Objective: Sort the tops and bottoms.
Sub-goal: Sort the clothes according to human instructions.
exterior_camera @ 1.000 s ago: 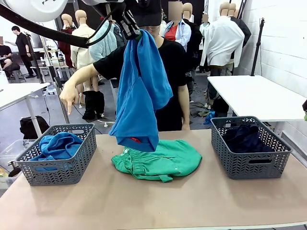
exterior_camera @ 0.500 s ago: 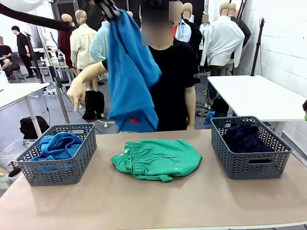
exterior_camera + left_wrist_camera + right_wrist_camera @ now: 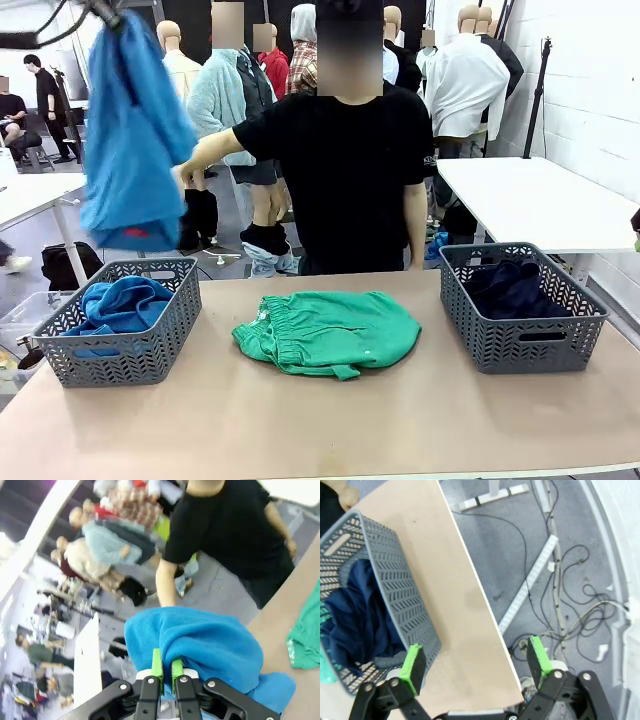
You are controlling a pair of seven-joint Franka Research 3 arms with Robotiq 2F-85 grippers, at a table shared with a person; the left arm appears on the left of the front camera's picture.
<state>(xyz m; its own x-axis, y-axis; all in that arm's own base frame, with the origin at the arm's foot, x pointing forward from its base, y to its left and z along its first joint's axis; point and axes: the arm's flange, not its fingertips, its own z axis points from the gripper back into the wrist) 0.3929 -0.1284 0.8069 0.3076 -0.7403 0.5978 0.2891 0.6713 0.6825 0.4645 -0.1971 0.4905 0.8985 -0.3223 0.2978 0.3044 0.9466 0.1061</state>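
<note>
I work in what looks like a robotics lab set up for handling clothes. My tan table carries two grey sorting baskets, and beyond it stand more white tables on a bare grey floor. Loose cables trail over that floor beside my table, and a white brick wall rises to its right.

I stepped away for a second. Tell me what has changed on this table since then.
The left gripper, shut on the soft bright blue shirt with a red label, carried it from above the green shorts leftward; it now hangs over the left grey basket. The person's hand rose. The shorts, both baskets, the folded blue shirt and the open right gripper stayed put.
</note>
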